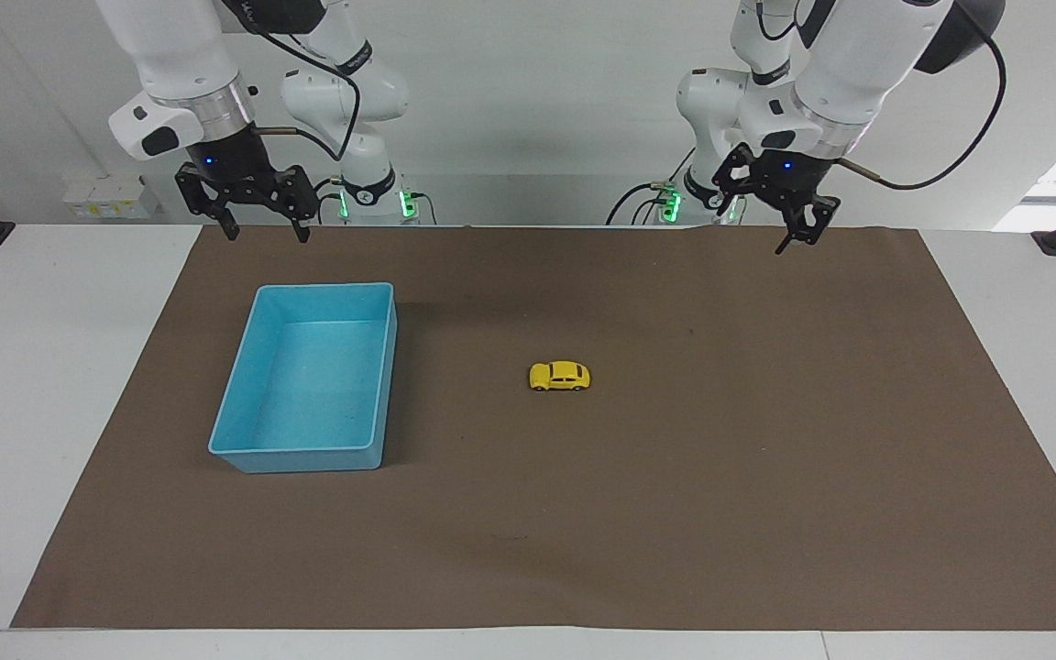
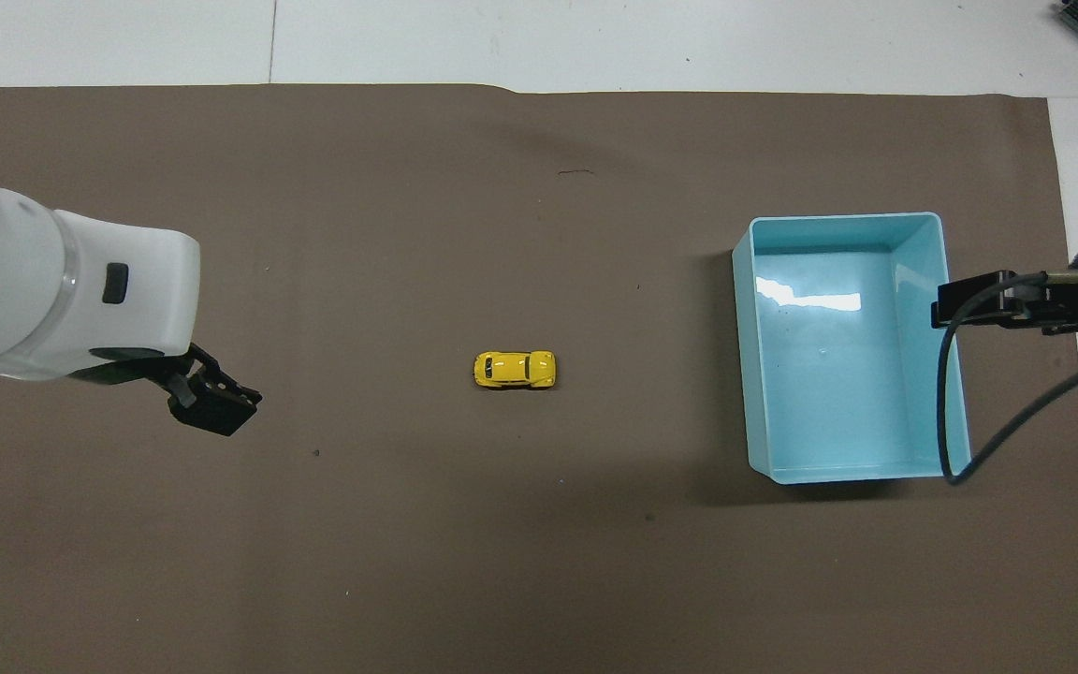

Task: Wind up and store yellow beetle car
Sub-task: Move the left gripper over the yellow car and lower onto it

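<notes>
Left tool (image 1: 798, 231) open, empty, raised over brown mat's left part, at left arm's end. Right tool (image 1: 267, 225) open, empty, raised over mat edge by blue bin, waiting. White counter (image 1: 51, 367) carries brown mat (image 1: 675, 513). Blue bin (image 1: 244, 403) on mat toward right arm's end. Yellow beetle car (image 1: 559, 376) upright on mat near middle, well apart from bin and both tools.
</notes>
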Available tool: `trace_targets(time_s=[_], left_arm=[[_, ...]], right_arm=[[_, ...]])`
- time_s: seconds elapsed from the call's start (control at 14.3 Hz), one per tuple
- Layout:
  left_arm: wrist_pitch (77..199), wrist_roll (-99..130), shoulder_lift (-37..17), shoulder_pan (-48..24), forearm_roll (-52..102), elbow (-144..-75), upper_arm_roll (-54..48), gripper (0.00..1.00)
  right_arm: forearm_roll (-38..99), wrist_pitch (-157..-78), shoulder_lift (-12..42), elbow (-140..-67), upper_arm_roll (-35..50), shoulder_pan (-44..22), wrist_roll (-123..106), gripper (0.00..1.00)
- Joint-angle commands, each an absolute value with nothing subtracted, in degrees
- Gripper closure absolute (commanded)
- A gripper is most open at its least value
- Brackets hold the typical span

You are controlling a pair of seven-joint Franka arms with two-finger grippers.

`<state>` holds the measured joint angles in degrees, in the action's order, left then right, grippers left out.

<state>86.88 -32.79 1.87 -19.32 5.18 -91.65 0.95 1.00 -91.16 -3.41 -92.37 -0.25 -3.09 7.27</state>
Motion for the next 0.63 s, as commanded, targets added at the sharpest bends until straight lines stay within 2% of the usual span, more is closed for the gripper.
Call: trace_targets(time_s=[0.0, 0.56], left_arm=[[91.13, -40.32, 2.02, -21.88, 5.71, -94.56, 1.93, 0.00], [102.55, -53.51, -1.75, -24.95, 5.10, -99.31, 1.93, 0.00]], right_arm=[[2.55, -89.65, -4.13, -92.46, -0.09, -2.46, 7.12, 0.00], [2.55, -88.77, -4.22, -92.46, -0.53, -2.29, 6.86, 0.00]])
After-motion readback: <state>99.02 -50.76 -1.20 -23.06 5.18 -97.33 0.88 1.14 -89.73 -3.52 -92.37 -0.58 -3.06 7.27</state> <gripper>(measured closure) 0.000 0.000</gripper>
